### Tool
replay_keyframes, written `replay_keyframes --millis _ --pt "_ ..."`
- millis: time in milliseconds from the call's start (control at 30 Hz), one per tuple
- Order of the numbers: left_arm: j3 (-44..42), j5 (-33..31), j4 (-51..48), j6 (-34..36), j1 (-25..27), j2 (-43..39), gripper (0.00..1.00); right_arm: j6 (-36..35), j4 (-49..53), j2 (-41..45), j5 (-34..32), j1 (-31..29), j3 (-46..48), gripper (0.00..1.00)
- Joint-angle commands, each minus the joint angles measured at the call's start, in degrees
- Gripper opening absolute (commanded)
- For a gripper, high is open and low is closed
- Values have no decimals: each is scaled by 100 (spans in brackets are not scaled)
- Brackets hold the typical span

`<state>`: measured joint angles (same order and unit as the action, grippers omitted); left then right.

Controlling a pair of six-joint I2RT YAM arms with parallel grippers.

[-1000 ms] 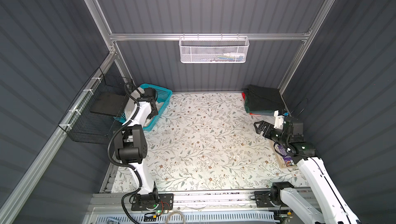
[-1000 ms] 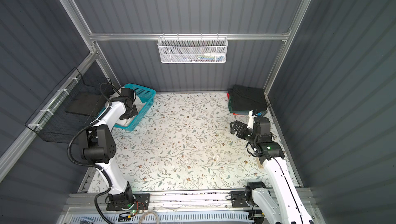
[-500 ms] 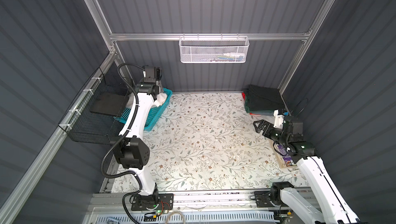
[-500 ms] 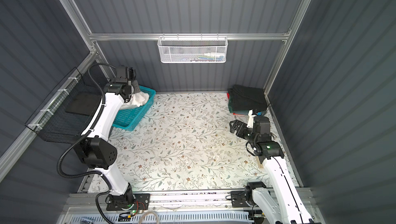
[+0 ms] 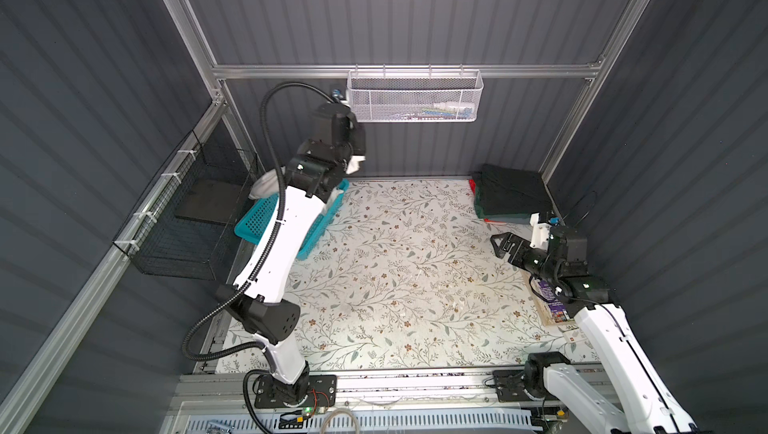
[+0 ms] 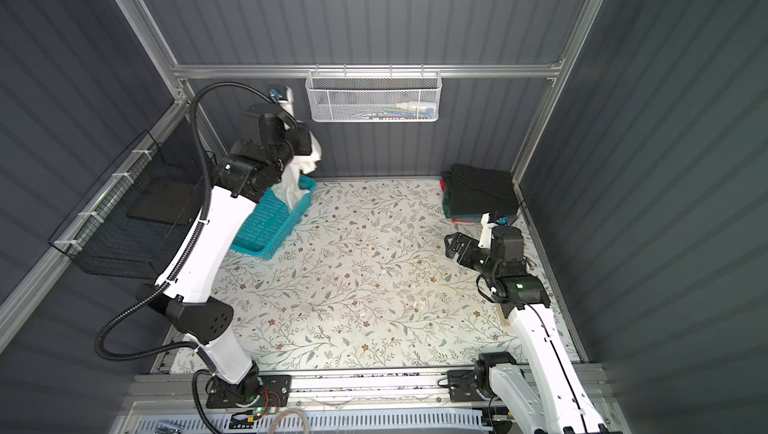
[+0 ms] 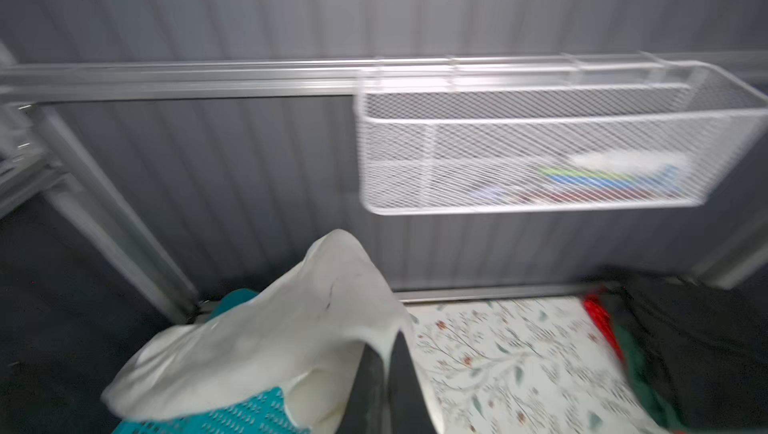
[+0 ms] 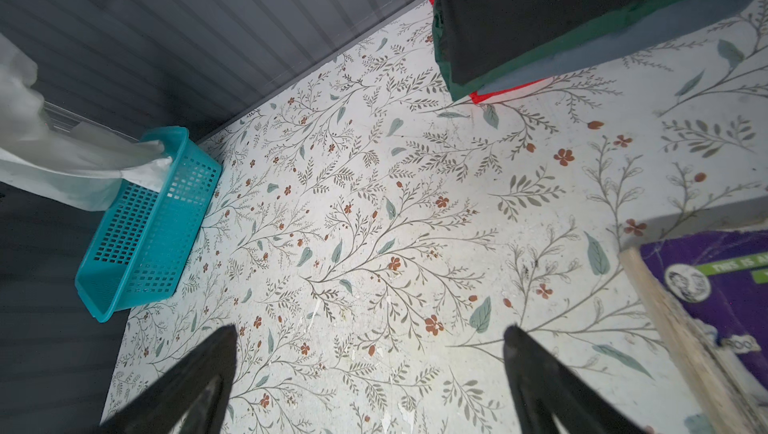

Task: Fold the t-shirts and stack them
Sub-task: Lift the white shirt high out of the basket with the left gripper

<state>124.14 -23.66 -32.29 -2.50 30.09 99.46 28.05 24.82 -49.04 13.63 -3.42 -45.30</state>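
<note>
One off-white t-shirt (image 6: 297, 186), pinched in my closed left claw (image 7: 388, 353), now hangs high above the teal basket (image 6: 266, 228) it lay in a second ago; my right claw (image 5: 500, 245) waits, jaws wide apart, near the folded stack (image 5: 509, 195). Spreading it should come next.

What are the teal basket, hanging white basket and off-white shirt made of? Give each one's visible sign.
The teal basket looks like smooth moulded plastic with gridded slots. The hanging white basket seems painted metal mesh, fine diamond weave. The off-white shirt is soft matte fabric, draping in folds.
</note>
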Motion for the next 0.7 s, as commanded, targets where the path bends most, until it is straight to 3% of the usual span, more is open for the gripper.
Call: replay_keyframes --millis 0,167,367,500,667 --pt "-242 134 947 862 497 -465 0 -94 -78 59 76 3 90 99" --pt "141 -254 967 1187 577 -209 0 -103 -82 18 88 -1 116 99" --pt "173 729 1101 612 695 -115 0 67 -201 31 178 -1 186 99" --pt "219 652 1183 1058 1192 -3 0 32 -223 35 225 -1 206 99" --pt "1013 1106 1280 1264 1228 252 0 46 -223 -109 263 -3 206 99"
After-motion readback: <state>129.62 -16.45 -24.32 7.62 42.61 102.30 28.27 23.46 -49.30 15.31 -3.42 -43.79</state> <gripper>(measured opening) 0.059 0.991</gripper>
